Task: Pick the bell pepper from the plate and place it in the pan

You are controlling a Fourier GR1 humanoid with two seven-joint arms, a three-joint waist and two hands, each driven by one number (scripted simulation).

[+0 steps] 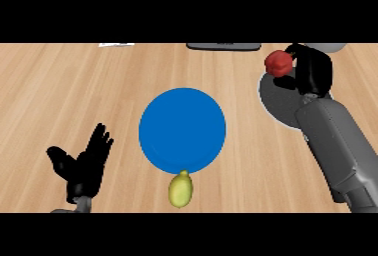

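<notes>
A red bell pepper (279,63) is held at the upper right, with my right hand (310,70) shut on it above the grey pan (277,102). My right forearm covers much of the pan's surface. The blue plate (182,128) lies in the middle of the counter with nothing on it. At the lower left my left hand (83,162) rests open, fingers up, apart from the plate.
A yellow-green vegetable (180,190) lies on the wood just below the plate's near rim. A dark flat object (224,46) and a white item (116,44) sit at the far edge of the counter.
</notes>
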